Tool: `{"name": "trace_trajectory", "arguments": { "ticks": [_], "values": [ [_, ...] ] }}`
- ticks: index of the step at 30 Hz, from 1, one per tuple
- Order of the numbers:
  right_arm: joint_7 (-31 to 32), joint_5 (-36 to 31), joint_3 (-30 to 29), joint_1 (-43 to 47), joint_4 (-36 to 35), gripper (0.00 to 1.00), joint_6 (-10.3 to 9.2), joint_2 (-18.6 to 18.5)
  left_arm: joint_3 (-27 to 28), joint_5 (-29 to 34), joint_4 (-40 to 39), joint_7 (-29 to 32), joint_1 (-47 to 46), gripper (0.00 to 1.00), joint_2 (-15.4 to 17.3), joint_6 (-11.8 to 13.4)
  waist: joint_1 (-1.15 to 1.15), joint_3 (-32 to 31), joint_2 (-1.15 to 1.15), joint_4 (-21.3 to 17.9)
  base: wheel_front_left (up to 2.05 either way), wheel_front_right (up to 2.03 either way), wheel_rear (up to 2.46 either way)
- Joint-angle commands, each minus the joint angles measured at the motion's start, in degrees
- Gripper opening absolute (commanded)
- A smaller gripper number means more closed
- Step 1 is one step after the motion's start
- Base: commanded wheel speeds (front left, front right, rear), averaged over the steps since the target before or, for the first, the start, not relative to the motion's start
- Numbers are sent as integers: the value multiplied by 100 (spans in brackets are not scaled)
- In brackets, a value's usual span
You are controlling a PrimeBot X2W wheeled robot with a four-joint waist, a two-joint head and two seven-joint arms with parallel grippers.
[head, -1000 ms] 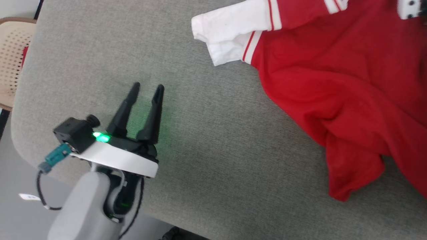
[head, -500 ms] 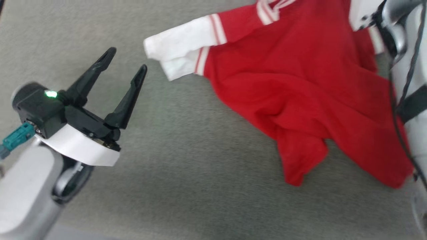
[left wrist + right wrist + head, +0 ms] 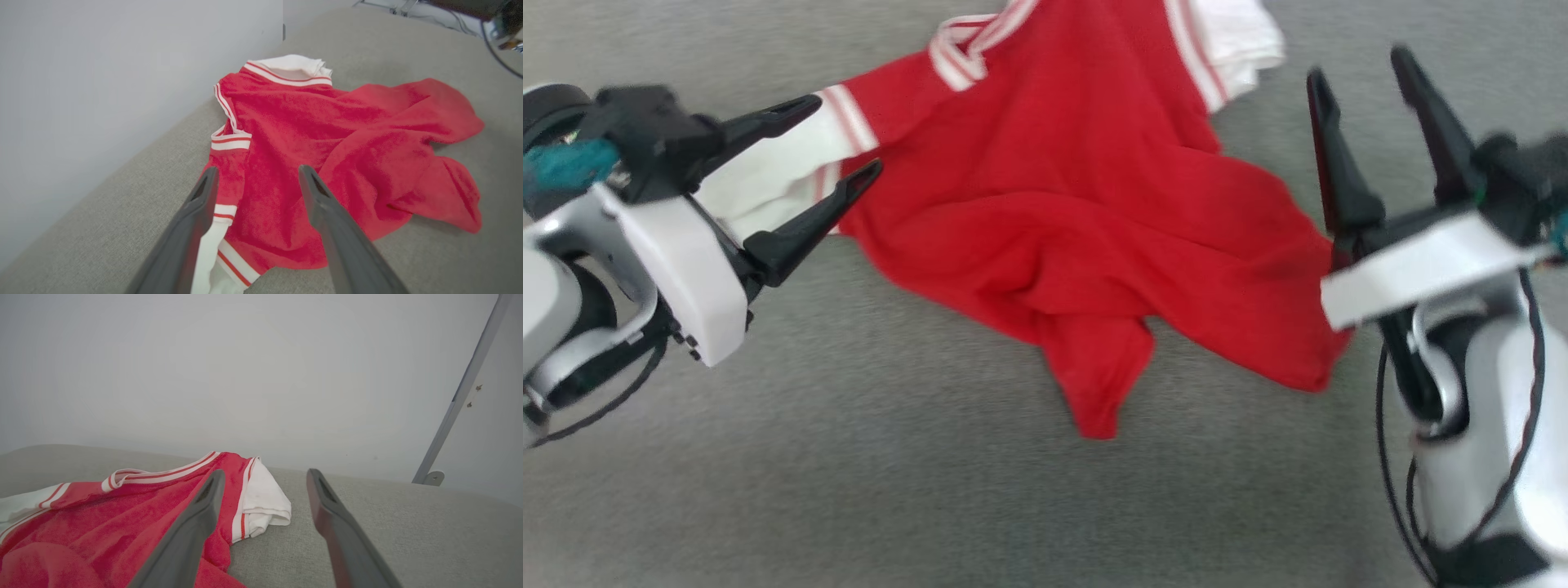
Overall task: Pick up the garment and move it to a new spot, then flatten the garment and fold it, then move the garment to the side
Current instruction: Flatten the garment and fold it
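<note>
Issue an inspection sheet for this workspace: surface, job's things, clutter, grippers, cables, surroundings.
Surface: grey fabric-covered top, bare around the shirt.
Job's things: garment, red, crumpled and creased, not flattened or folded; white sleeve ends at both sides, striped neck trim at the far edge.
Clutter: nothing seen.
Grippers: left gripper open, fingers either side of a white sleeve end, contact cannot be told; right gripper open, beside the garment's other edge, holding nothing.
Cables: black cable looping along the right arm; teal connector at the left wrist.
Surroundings: pale wall behind; grey metal strip on it.
</note>
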Motion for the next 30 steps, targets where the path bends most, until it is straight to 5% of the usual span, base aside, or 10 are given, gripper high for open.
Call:
{"name": "trace_trajectory", "arguments": {
  "ticks": [1, 9, 20, 21, 23, 25, 30],
  "values": [
    [48, -36, -44, 340, -347, 100, -4, 121, -384, -213, 95, 343, -381, 100, 79, 15, 0, 97, 0, -393, 0, 0, 0],
    [29, -28, -5, 1078, -1244, 100, -4, 345, -1229, -913, 762, 1668, -1443, 100, 69, 15, 0, 346, 0, -864, 0, 0, 0],
    [-8, -28, 209, 1192, -1476, 100, -4, 396, -1277, -882, 1214, 1940, -1434, 100, 141, 15, 0, 472, 0, -1061, 0, 0, 0],
    [-7, -15, 227, 1183, -1487, 100, -4, 395, -1274, -820, 1262, 1865, -1454, 95, 153, 15, 0, 480, 0, -1062, 0, 0, 0],
    [-13, -2, 256, 1162, -1503, 100, -4, 394, -1275, -740, 1332, 1771, -1431, 41, 143, 14, 0, 489, 0, -1062, 0, 0, 0],
    [-12, 0, 280, 1146, -1513, 100, -4, 394, -1275, -778, 1398, 1700, -1409, 0, 125, 15, 0, 493, 0, -1054, 0, 0, 0],
    [19, 14, 304, 1097, -1535, 100, -4, 392, -1275, -817, 1554, 1504, -1458, 0, 95, 15, 0, 521, 0, -1036, 0, 0, 0]
  ]
}}
